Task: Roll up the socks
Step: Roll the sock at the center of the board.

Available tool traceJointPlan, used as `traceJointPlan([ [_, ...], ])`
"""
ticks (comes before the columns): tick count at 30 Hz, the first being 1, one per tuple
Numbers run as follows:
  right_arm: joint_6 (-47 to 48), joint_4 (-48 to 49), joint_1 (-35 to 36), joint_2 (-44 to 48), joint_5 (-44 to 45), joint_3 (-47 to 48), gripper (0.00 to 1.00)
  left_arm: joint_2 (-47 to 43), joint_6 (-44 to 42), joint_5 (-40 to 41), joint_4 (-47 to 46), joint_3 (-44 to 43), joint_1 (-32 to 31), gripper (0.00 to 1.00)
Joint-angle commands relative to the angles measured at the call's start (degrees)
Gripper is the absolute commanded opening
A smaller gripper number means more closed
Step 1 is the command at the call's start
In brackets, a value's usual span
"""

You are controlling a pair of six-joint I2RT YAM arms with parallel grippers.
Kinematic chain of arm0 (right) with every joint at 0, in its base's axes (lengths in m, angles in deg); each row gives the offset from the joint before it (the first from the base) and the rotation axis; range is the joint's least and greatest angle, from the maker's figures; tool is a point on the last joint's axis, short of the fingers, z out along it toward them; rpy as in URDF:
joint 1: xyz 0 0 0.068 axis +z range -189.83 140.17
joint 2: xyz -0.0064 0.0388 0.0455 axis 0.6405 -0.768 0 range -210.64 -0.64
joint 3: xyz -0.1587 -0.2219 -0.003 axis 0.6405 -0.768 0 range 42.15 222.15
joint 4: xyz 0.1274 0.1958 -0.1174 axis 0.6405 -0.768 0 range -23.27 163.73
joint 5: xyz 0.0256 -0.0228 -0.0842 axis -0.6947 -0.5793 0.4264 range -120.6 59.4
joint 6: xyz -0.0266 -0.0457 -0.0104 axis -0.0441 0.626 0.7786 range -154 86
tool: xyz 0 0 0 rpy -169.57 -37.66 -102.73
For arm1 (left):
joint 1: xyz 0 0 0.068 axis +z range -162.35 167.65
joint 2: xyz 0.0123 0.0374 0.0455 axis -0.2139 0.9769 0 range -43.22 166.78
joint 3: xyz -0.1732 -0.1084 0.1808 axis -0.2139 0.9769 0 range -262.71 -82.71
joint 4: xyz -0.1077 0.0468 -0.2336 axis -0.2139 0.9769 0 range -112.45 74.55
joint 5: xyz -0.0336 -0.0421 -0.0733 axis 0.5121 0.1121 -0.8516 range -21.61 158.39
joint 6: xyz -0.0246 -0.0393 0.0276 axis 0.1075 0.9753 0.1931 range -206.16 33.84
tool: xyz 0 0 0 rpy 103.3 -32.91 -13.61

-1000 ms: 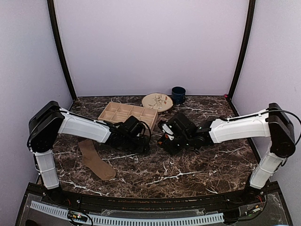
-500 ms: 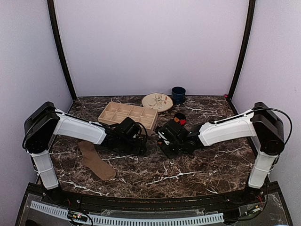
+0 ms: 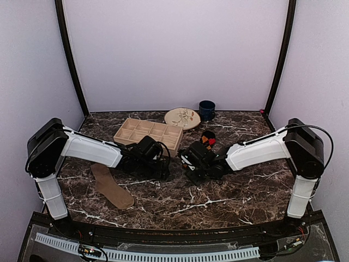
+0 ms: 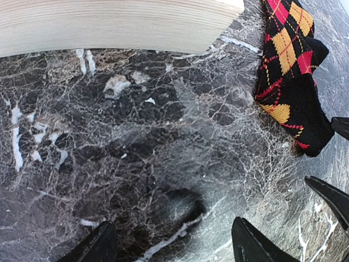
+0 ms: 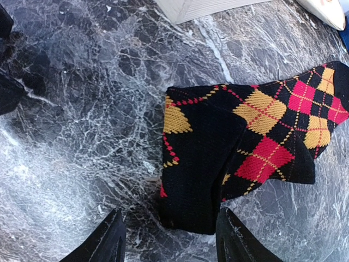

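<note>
Right gripper point(image 5: 172, 240) has lowered over the argyle sock point(image 5: 240, 147). Its fingers are apart, straddling the sock's end, unclamped. Left gripper point(image 4: 172, 248) fingers apart, empty. Tan sock point(image 3: 112, 185) unrolled.

A dark brown marble table point(image 3: 218, 202) veined in white fills the booth. Behind the table rises a plain pale lilac back wall point(image 3: 174, 54); matching side walls point(image 3: 27, 82) stand at its left and right. Black posts point(image 3: 68, 60) mark the table's far corners. Along its near edge runs a white slotted strip point(image 3: 147, 254). The light is soft and even.
</note>
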Motion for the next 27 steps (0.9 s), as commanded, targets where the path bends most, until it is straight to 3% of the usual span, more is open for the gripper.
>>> traceJointPlan([
  [1,1.7,2.4,-0.1,-1.5,0.3,0.3,0.55,0.4,0.4,-1.3,4.7,2.6,0.9,0.76],
  [17,4.2,2.2,-3.1,-5.0,-2.5,2.2,0.51,0.6,-0.1,-1.8,4.3,2.8,2.0,0.76],
  [27,5.0,0.2,-4.6,-7.0,-4.7,3.3,0.35,0.7,0.5,-2.6,3.8,3.6,3.0,0.76],
])
